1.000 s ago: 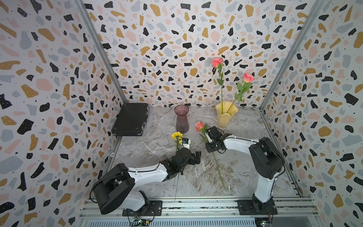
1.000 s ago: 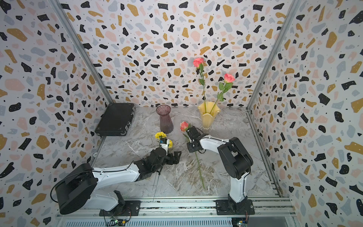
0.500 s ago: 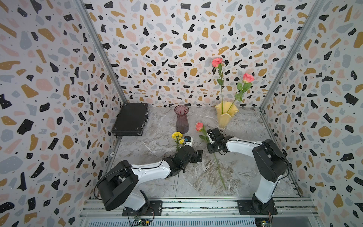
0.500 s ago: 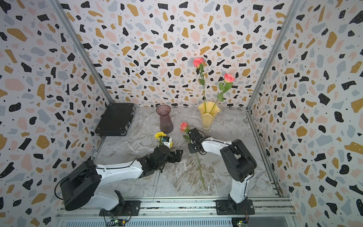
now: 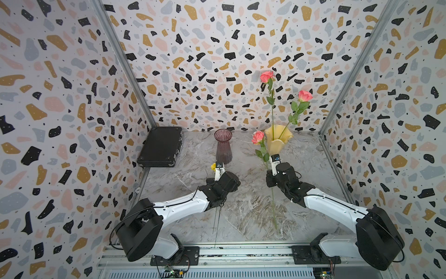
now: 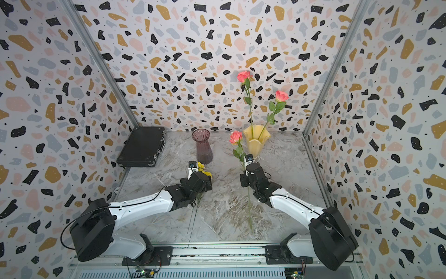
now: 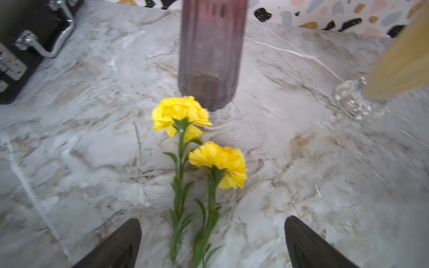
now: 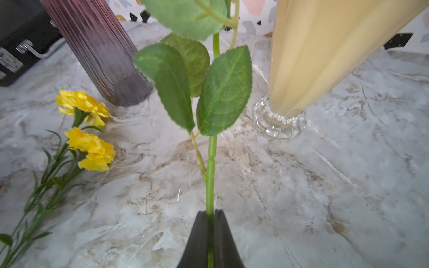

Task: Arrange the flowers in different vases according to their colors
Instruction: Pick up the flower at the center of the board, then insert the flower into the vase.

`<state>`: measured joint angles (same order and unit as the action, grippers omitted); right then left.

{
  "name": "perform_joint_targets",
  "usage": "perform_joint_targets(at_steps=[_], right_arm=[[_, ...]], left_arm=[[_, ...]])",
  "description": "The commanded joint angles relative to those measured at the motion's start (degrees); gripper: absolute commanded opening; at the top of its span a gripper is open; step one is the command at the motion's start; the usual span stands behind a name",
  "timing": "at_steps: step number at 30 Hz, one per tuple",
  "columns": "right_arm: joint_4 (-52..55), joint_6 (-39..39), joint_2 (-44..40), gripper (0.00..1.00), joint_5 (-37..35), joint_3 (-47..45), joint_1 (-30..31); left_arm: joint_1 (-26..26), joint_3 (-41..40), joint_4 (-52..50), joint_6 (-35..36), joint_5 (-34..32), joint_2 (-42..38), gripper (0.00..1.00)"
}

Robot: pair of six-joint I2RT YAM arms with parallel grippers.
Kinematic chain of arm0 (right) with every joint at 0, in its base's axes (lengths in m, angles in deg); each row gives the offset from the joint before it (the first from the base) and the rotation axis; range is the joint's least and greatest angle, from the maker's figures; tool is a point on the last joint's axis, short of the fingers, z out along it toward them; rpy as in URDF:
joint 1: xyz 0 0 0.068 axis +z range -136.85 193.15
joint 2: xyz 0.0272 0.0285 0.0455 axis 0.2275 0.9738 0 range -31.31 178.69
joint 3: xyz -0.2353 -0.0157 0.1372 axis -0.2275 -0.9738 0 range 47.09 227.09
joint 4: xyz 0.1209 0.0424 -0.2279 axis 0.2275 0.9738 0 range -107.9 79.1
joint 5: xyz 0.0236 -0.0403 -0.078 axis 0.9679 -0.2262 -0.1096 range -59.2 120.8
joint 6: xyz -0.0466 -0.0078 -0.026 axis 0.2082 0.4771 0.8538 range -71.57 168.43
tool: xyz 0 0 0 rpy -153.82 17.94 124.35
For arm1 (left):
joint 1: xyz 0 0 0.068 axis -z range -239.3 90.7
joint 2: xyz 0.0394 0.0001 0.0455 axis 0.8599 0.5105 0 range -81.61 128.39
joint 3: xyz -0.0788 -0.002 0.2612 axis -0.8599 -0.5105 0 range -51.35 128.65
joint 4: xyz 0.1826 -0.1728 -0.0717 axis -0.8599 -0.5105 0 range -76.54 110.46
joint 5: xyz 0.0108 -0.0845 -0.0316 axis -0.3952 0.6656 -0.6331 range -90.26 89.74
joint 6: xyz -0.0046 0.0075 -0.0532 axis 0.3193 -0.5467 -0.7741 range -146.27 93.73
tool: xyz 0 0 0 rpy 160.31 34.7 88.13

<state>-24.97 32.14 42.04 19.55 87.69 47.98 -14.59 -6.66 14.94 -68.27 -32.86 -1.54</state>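
Note:
Two pink roses [image 5: 266, 76] [image 5: 305, 95] stand in the pale yellow vase [image 5: 277, 140] at the back right. My right gripper [image 8: 210, 215] is shut on the green stem [image 8: 210, 174] of a third pink rose [image 5: 257, 137], whose bloom is raised beside the yellow vase [image 8: 325, 46]. The purple ribbed vase [image 5: 223, 147] stands empty at the back centre. Two yellow flowers [image 7: 181, 113] [image 7: 220, 160] lie on the marble just in front of the purple vase [image 7: 211, 46]. My left gripper [image 7: 212, 219] is open, its fingers either side of their stems without touching them.
A flat black hard case [image 5: 160, 146] lies at the back left against the wall. Patterned walls close in the marble table [image 5: 313, 164] on three sides. The held rose's long stem trails down toward the front edge [image 5: 274, 222].
My right gripper has closed on the rose stem and tipped the bloom up and back toward the yellow vase. My left gripper has moved forward over the yellow flowers toward the purple vase.

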Motion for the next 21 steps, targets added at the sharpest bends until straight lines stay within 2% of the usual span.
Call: perform_joint_targets(at_steps=[1,4,9,12,15,21], right_arm=[[-0.8,0.4,-2.5,0.00,0.0,2.8,-0.2],[3.1,1.1,-3.1,0.00,1.9,7.1,-0.2],[5.9,3.1,-2.9,0.00,3.2,14.8,-0.2],[3.3,4.3,-2.2,0.00,1.3,18.3,-0.2],[4.7,6.4,-0.1,0.00,-1.0,25.6,-0.2],[3.3,14.2,6.0,0.00,-7.0,41.4,-1.0]], left_arm=[[-5.9,-4.9,0.9,-5.5,4.8,-3.4,0.99],[-10.8,-10.4,6.1,-8.9,9.3,-6.9,0.99],[-11.6,-12.6,9.2,-8.2,7.8,-9.4,1.00],[-11.6,-13.1,12.7,-7.5,10.5,-8.4,0.99],[-11.6,-13.8,15.7,-7.1,13.7,-8.0,1.00],[-11.6,-14.3,16.6,-7.1,14.3,-8.3,0.99]])
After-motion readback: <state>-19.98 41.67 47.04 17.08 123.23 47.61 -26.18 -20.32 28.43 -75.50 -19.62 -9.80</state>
